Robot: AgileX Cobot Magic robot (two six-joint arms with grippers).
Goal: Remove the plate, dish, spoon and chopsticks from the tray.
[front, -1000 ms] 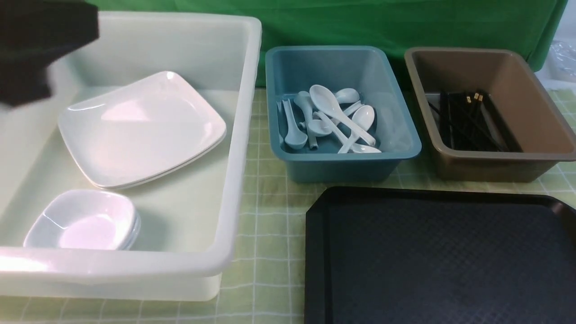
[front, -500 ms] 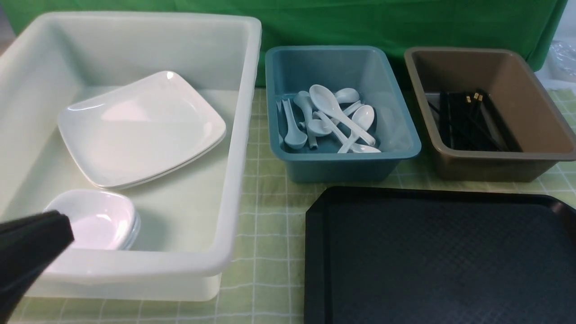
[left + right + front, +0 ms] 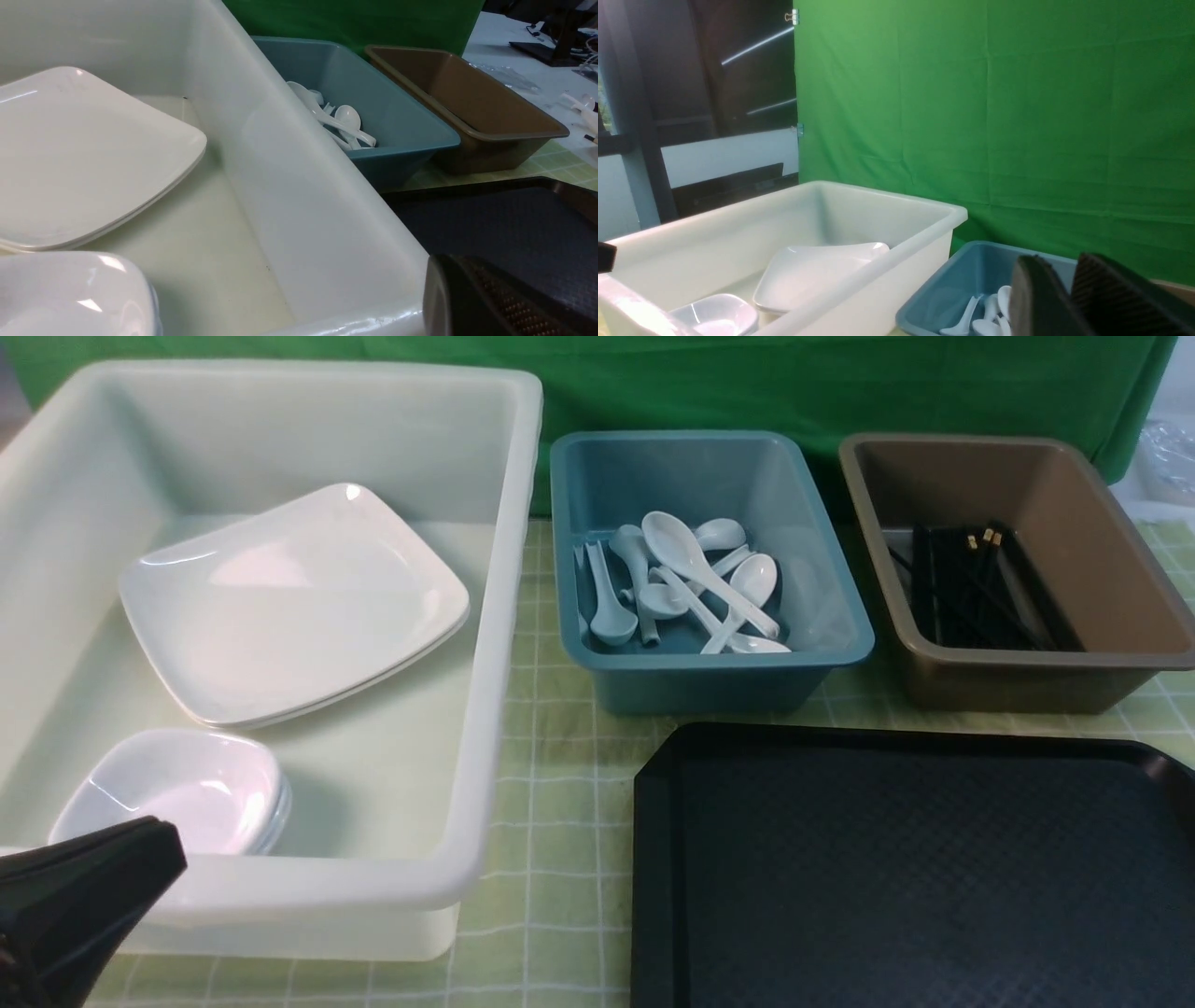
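Left gripper [image 3: 84, 887] clenched empty by white tub [image 3: 504, 616]; right gripper [image 3: 1059, 298] slightly parted, empty; tray [image 3: 896, 868] bare.

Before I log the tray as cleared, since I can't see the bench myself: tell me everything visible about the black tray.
The tray is a large, flat, black plastic rectangle with clipped corners, a low raised rim and a finely textured surface. It lies flat on the green checked cloth, in front of the blue tub and brown tub, beside the white tub. Nothing rests on the part in view; its near and right edges run out of frame. No gripper touches it.
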